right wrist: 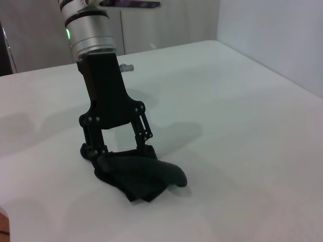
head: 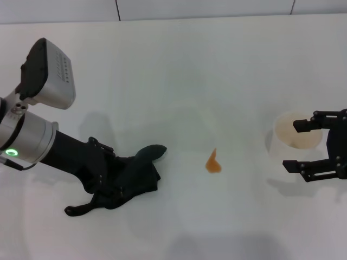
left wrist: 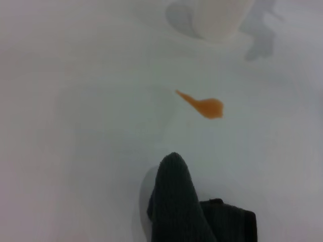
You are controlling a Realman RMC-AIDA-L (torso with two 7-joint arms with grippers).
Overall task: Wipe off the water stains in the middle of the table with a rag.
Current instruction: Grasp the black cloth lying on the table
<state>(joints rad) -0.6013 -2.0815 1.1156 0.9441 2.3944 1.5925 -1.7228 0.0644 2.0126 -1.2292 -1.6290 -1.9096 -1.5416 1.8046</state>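
The orange-amber water stain lies near the middle of the white table; it also shows in the left wrist view. The dark green-black rag lies on the table to the stain's left, apart from it, with one rounded lobe pointing toward the stain. My left gripper is down on the rag with its fingers still open and closing on the cloth, as the right wrist view shows over the rag. My right gripper is open at the right edge.
A translucent whitish plastic cup stands right of the stain, partly between my right gripper's fingers; it also shows in the left wrist view. The table's far edge meets a wall at the back.
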